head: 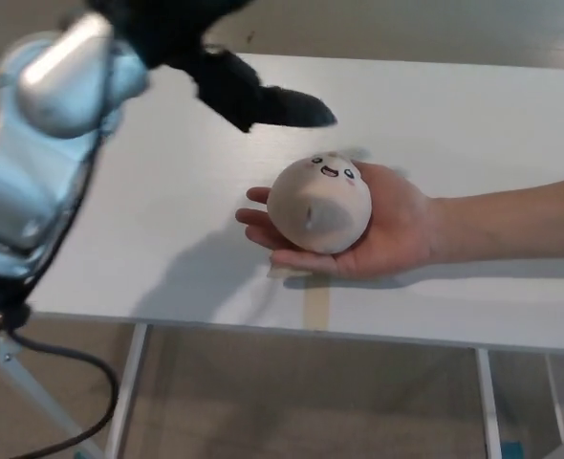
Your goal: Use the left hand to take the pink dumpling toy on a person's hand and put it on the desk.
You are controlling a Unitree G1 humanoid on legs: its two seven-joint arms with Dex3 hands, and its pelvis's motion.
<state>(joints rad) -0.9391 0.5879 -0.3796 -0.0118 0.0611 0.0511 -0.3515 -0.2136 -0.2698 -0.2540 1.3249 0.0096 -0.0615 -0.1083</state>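
The pink dumpling toy (320, 206), round with a small smiling face, rests in a person's upturned palm (392, 239) that reaches in from the right over the white desk (473, 124). My left hand (239, 81) hangs above and to the left of the toy, blurred by motion. It is open, with a finger stretched toward the right, and a gap separates it from the toy. It holds nothing. My silver left forearm (53, 143) fills the upper left. My right hand does not show.
The desk's front edge (358, 337) runs across the lower part of the picture, with metal legs (124, 402) and floor below. A black cable (81, 382) loops at the lower left. The person's forearm (521, 225) lies across the desk's right side.
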